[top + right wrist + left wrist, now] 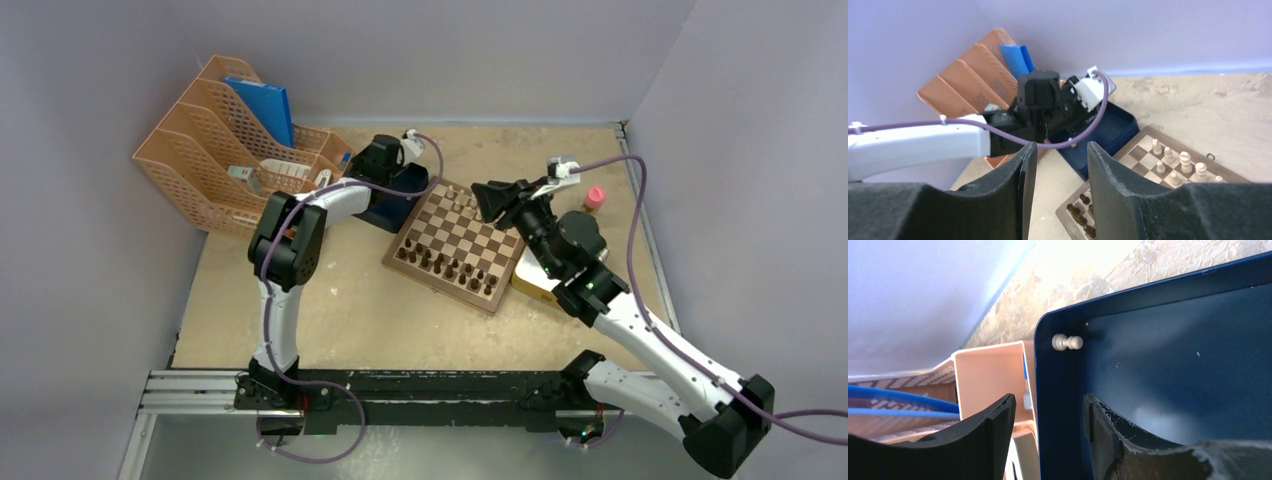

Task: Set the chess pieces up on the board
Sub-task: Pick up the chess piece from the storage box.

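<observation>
Task is partway, by my read. The dark brown pieces (440, 262) stand in two rows along the near-left edge of the board (462, 240), so that side looks done. On the far side only a handful of light chess pieces (1185, 161) stand upright w/ gaps between them, so the light side is clearly not filled. I can't get an exact count, pcs too small overhead.

At least one light pawn (1067, 342) is off the board. It lies on its side in the dark blue tray (1168, 365), tucked into the tray's corner, close against the wall. Its long axis runs approx level across the left wrist view, along the tray's far wall. The flared base points toward the corner, the round head toward the tray's open middle. So I judge it needs picking up and standing upright on a square, not just carrying over.

My left gripper (1048, 401) is spread, nothing pinched. The tray's side wall sits between the fingers, and the pawn is ahead of the tips, apart from them. My right gripper (1060, 150) is spread too and holds nothing. It hangs near the board's far-right edge, above the bench (340, 300).
</observation>
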`<state>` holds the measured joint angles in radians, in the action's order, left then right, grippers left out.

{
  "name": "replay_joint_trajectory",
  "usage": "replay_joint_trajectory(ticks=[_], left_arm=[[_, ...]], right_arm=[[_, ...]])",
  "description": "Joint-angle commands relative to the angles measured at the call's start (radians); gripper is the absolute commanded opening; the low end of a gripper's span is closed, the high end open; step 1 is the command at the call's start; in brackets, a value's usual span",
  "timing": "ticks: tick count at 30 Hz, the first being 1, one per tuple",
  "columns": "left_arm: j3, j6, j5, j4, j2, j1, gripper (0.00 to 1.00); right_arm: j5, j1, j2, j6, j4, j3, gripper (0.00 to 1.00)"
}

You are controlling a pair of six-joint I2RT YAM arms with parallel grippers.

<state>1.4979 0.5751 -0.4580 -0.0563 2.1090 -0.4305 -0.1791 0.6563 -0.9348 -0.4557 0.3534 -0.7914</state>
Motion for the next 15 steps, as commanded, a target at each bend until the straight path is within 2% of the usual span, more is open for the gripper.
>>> replay_joint_trajectory(ticks=[1, 5, 10, 15], left_arm=[[0.052, 0.176, -0.013, -0.243, 0.031, 0.003, 0.51], [0.064, 0.224, -0.003, -0.292, 0.091, 0.003, 0.5], [0.089, 0.257, 0.015, -0.316, 0.157, -0.001, 0.41], [0.121, 0.254, 0.007, -0.317, 0.205, 0.0, 0.42]], right_arm=[[-0.089, 0.002, 0.074, 0.011, 0.074, 0.031, 0.44], [-0.102, 0.003, 0.077, 0.021, 0.07, 0.022, 0.44], [-0.109, 0.003, 0.073, 0.027, 0.066, 0.02, 0.44], [-0.136, 0.002, 0.086, 0.038, 0.068, 0.026, 0.44]])
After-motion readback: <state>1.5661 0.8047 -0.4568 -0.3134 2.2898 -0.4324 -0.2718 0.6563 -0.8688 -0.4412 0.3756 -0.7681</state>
